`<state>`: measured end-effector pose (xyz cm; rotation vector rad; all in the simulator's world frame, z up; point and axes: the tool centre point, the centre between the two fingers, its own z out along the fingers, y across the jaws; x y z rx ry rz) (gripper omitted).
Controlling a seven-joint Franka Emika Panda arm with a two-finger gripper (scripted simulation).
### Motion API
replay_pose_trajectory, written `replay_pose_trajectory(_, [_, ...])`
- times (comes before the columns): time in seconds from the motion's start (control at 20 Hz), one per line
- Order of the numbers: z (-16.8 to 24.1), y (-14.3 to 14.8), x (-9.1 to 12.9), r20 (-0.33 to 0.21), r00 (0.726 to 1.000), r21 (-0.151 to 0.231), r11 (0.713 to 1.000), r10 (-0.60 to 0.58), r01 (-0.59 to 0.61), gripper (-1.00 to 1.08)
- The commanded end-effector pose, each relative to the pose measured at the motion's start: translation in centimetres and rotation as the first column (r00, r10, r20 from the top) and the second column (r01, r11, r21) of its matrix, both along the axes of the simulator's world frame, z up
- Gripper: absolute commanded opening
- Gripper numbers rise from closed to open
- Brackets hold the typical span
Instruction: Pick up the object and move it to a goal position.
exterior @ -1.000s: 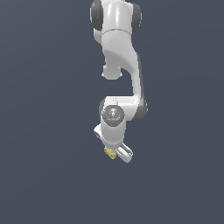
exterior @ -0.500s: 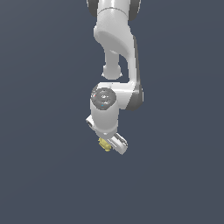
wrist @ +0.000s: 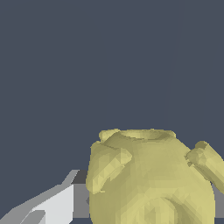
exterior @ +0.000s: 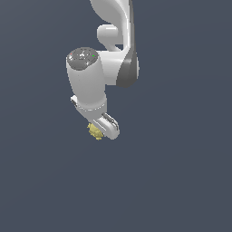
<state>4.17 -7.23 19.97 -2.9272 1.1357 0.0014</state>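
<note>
Pale yellow and knobbly, the object (exterior: pixel 94 131) sits at the lower tip of the white arm (exterior: pixel 115 36) in the exterior view, far smaller than the hand (exterior: pixel 100 128) that carries it. The hand is clenched on the object: the lump shows below the hand's wide white body (exterior: pixel 111 127), which angles down toward the exterior view's right, and it pokes out on that body's left side. No finger shows clearly from outside, only the hand's body. Above the hand, the arm's thick white link rises to a round grey cap (exterior: pixel 82 56), then bends toward the exterior view's right through a dark grey joint (exterior: pixel 128 69) and climbs out of the top of the picture. Around it all lies a flat, even slate-blue backdrop; no table edge or shadow can be made out, so whether the object rests on anything or hangs free cannot be told. In the wrist view the object (wrist: pixel 151 179) fills much of the picture: a rounded body with a flattish rim at its far end and short stubby bumps jutting out to either side. Beside it a white and grey finger (wrist: pixel 57 204) reaches in from the corner, its inner grey face close against the lump.
</note>
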Motion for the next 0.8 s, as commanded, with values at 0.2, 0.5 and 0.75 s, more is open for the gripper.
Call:
replay_pose_trajectory(0.2, [6.8, -3.4, -2.4, 0.0, 1.0, 0.001, 1.0, 0.0, 0.0, -1.0])
replay_pose_trajectory(0.5, [12.4, -6.2, -4.1, 0.0, 1.0, 0.0, 1.0, 0.0, 0.0, -1.0])
replay_pose_trajectory(0.75, [15.7, -7.9, -5.0, 0.0, 1.0, -0.001, 1.0, 0.0, 0.0, -1.0])
